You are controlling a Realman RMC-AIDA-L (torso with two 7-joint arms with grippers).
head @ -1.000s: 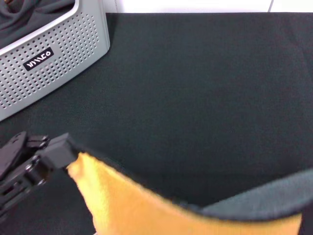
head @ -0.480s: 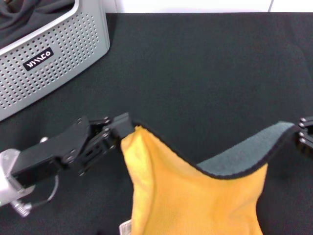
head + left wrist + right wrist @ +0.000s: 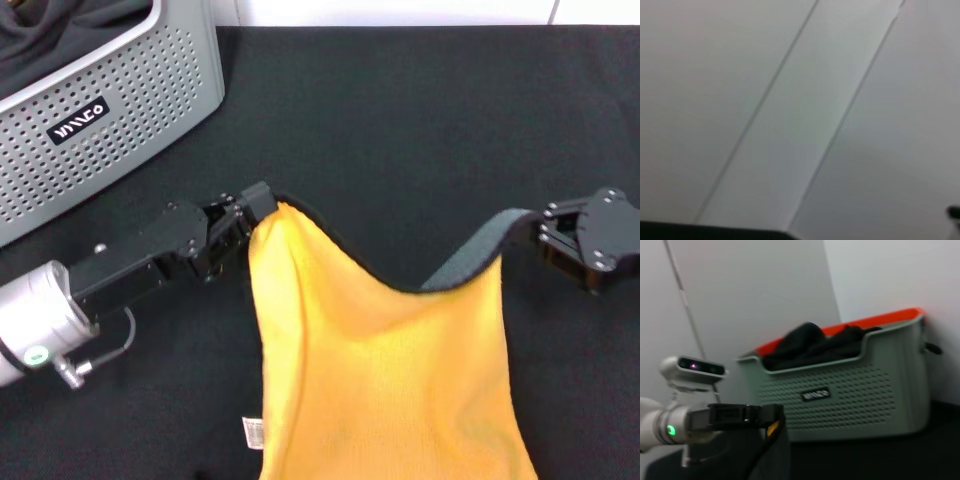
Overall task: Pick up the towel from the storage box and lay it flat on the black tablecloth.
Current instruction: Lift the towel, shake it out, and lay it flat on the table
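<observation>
My left tool [image 3: 262, 203] and right tool [image 3: 545, 232] each pinch a top corner of the towel [image 3: 385, 370], stretched crosswise between them above the black tablecloth [image 3: 400, 110].

From my station I count one towel [image 3: 385, 390], yellow face up, one storage box [image 3: 120, 110] at about ten o'clock on the head view, and one black tablecloth [image 3: 400, 120] under everything. I count two grippers, the left gripper [image 3: 258, 203] at nine o'clock and the right gripper [image 3: 542, 232] at three o'clock, each clamped on a towel corner. One dark cloth [image 3: 812, 345] lies heaped in the box.
</observation>
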